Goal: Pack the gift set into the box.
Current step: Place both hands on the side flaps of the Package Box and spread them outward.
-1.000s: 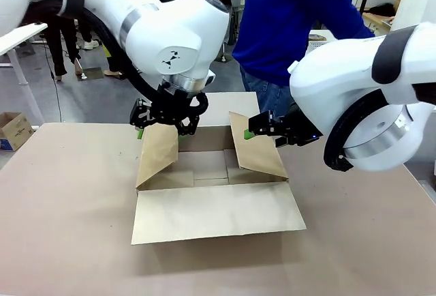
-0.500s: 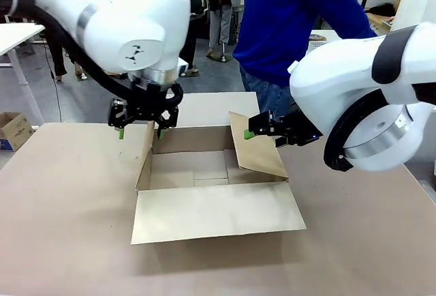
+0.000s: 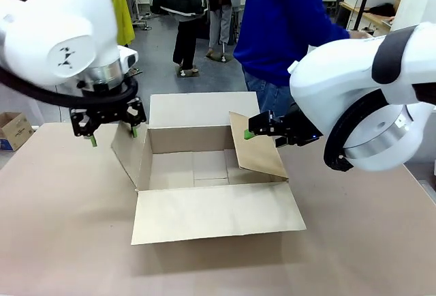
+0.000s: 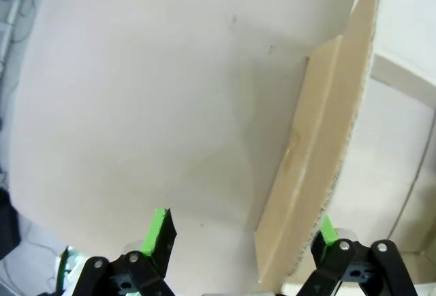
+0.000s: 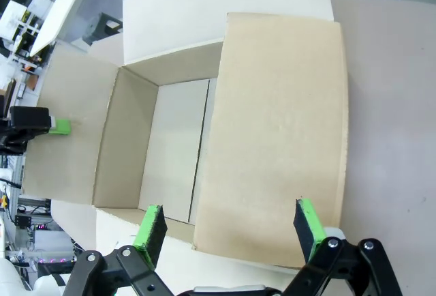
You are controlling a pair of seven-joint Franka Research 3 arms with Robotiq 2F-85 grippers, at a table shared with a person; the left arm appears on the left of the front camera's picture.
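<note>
Bright, even overhead room light fills the front view, with no hard glare on the counter (image 3: 61, 241). The box (image 3: 214, 214) throws only a faint, soft shadow along its near flap, and its inside sits a shade darker. The white shells of the left arm (image 3: 54, 37) and right arm (image 3: 354, 84) run close to blown out. The left wrist view is pale and washed out, with a broad soft shadow beside the flap. The green pads (image 4: 159, 231) of the left hand (image 4: 243, 228) look slightly soft. The right wrist view is crisp at centre, with wide-angle bending toward its edges.
</note>
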